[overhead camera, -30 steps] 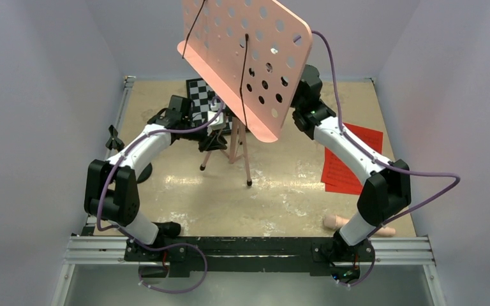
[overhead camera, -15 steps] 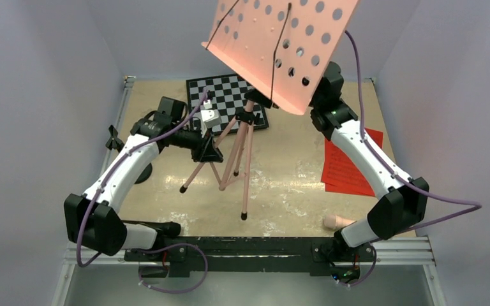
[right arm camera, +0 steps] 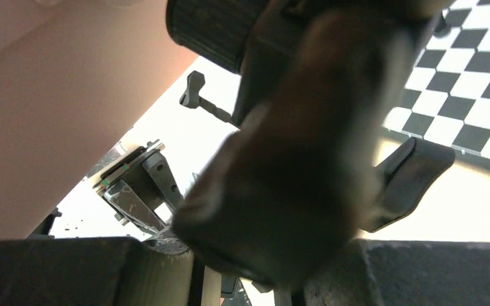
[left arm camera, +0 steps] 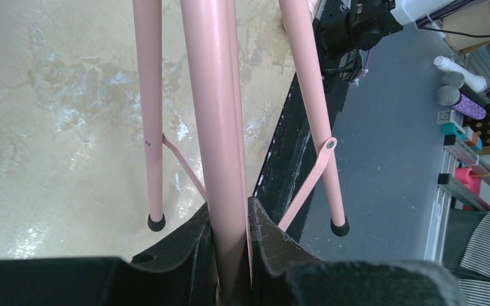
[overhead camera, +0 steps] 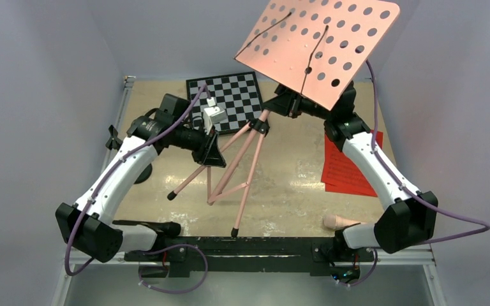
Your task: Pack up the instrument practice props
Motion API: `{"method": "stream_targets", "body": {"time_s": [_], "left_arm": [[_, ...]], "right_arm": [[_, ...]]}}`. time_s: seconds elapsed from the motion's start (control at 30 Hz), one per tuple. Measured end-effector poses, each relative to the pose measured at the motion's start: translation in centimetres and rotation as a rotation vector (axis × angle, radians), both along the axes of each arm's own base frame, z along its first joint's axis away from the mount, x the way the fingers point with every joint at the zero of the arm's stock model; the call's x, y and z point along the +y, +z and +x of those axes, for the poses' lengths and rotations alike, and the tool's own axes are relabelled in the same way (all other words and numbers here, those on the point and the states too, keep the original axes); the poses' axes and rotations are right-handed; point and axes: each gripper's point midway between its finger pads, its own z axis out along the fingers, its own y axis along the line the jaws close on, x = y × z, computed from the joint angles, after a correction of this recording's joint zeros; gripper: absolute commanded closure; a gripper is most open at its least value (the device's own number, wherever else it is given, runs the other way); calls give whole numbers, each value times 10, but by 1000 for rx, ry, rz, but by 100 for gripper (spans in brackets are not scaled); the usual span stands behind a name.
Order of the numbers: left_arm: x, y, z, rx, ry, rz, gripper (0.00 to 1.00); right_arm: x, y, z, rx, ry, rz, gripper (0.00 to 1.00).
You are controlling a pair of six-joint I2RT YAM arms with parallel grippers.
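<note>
The stand (overhead camera: 255, 137) is held between both arms over the middle of the table (overhead camera: 287, 185), steeply tilted. Its perforated desk (overhead camera: 322, 44) is raised high at the far right, and its shaft (overhead camera: 230, 162) slants down towards the near left. The three legs (overhead camera: 245, 185) are partly folded in against the shaft, their black-capped feet pointing at the near edge. Whether any foot touches the table cannot be told.

The left gripper (overhead camera: 212, 153) is clamped on the shaft. In the left wrist view the pink shaft (left arm camera: 214, 127) is seen pinched tight between the two black fingers (left arm camera: 185, 248), with a leg (left arm camera: 148, 108) on either side and thin braces running to them.

The right gripper (overhead camera: 288, 102) is reached in under the desk, at the black joint where desk and shaft meet. In the right wrist view a dark, blurred part of that joint (right arm camera: 281, 166) is seen filling the gap between the fingers, so it is taken as gripped.

The red sheets (overhead camera: 351, 169) are laid flat at the right side of the table, partly covered by the right arm. The peach tube (overhead camera: 338, 221) is seen at the near right, just beside the right arm's base. The peg stand (overhead camera: 143, 174) is set at the left edge, mostly hidden behind the left arm. The chessboard (overhead camera: 236, 95) is laid at the far middle, behind the left gripper.
</note>
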Motion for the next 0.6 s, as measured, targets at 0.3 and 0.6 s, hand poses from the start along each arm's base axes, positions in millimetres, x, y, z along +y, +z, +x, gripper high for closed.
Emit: {"method": "stream_targets", "body": {"time_s": [0.3, 0.6], "left_arm": [[-27, -30, 4, 107, 5, 62, 100], [-60, -72, 26, 194, 56, 110, 100]], "right_arm": [[-29, -57, 14, 181, -51, -6, 100], [-56, -132, 41, 389, -83, -17, 100]]}}
